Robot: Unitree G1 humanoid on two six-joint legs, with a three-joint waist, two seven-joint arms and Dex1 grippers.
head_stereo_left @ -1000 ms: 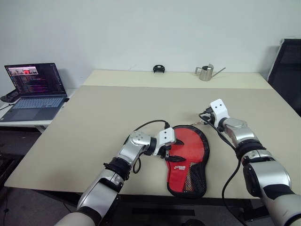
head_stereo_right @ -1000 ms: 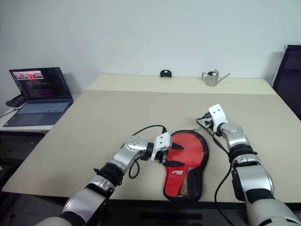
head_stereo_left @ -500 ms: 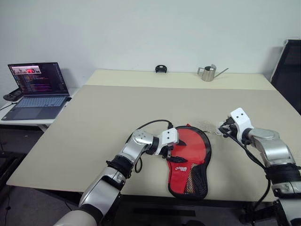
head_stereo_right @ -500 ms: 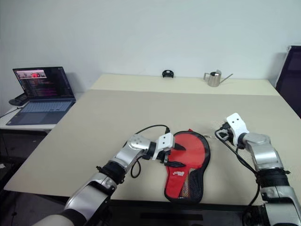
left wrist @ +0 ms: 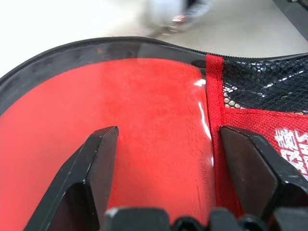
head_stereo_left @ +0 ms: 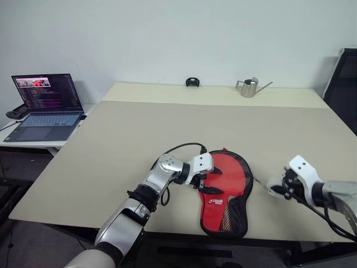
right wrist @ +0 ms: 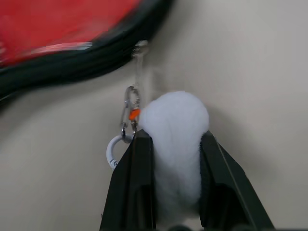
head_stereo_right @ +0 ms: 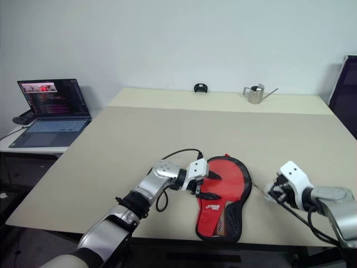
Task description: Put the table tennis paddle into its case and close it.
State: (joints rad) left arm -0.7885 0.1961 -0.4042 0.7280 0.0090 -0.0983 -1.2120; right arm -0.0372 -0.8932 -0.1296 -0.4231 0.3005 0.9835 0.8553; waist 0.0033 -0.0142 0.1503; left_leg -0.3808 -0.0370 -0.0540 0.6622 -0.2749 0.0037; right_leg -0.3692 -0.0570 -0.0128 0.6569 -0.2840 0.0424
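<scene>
- The left gripper (head_stereo_left: 207, 177) has its two black fingers (left wrist: 98, 166) spread wide, resting over the round end of the case (head_stereo_left: 227, 190), one finger on each side of a stretch of smooth red surface.
- That smooth red surface, seen close up from the left wrist, looks like the rubber face of the paddle (left wrist: 144, 120) lying inside the case; I cannot tell for sure where the paddle ends and the red fabric begins.
- Beside it run a red fabric band with white lettering and a black mesh pocket (left wrist: 269, 82) of the case.
- The case lies flat on the table (head_stereo_left: 139, 139), near the front edge, round end away from the robot and narrow end towards it.
- The right gripper (head_stereo_left: 281, 188) is off to the right of the case, its fingers pinching a fluffy white pompom (right wrist: 175, 130).
- The pompom hangs on a small metal clip (right wrist: 130, 113) with a white ring, joined to the black zip edge of the case by a thin pull.
- Farther out, a laptop (head_stereo_left: 42, 106) stands open on a side table at the left, and a small metal watering can (head_stereo_left: 249, 87) and a small black object (head_stereo_left: 192, 82) sit at the far edge of the table.
</scene>
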